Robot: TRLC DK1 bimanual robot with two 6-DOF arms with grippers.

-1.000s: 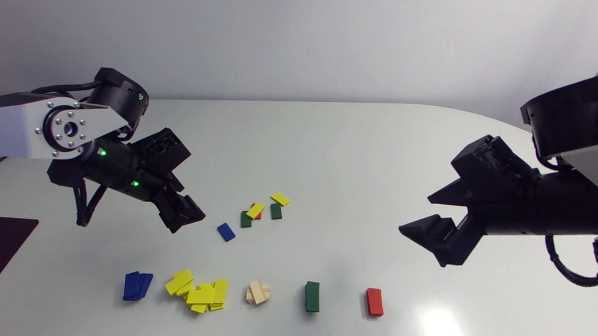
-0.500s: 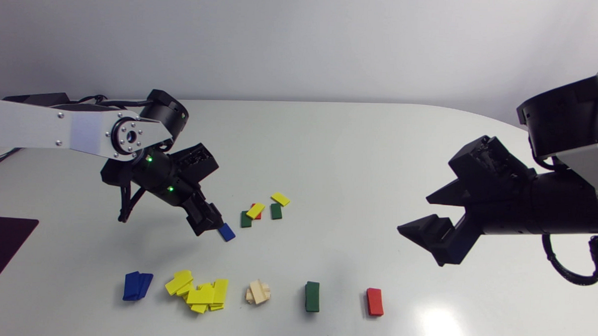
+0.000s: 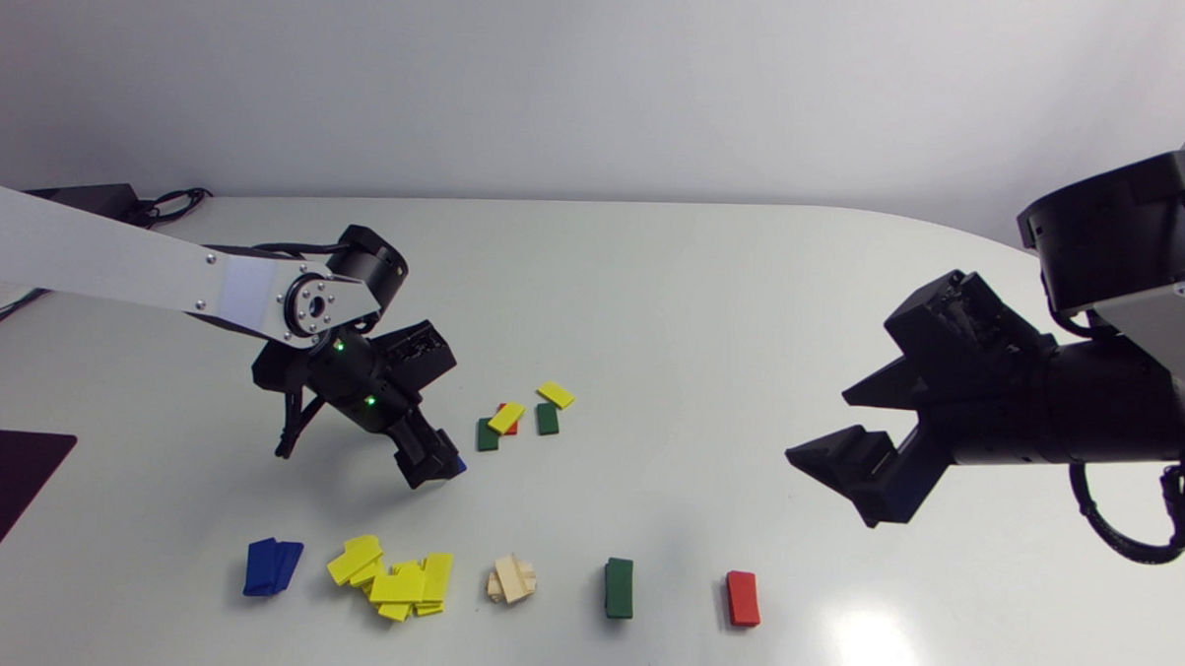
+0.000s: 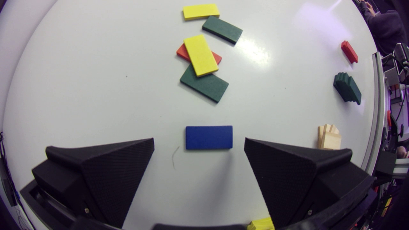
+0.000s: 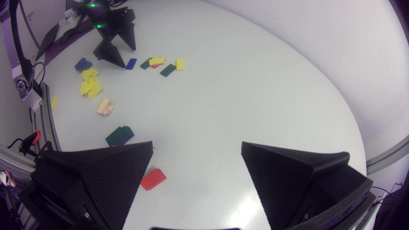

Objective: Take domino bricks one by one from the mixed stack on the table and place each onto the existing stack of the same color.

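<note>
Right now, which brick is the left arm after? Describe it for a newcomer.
On the white table, find the left gripper. Between its open fingers lies one blue brick, flat, touching neither. It is the only blue piece there; the mixed cluster ahead has none.

- blue brick (image 4: pixel 209 137) flat, alone beside mixed pile (image 3: pixel 507 418) of yellow, green, red
- blue stack (image 3: pixel 272 566), yellow heap (image 3: pixel 396 584), wooden stack (image 3: pixel 512 579), green stack (image 3: pixel 618 587), red stack (image 3: pixel 742 597) in one row

Left gripper (image 4: pixel 198 141) seemingly low, right gripper (image 5: pixel 196 144) aloft
</note>
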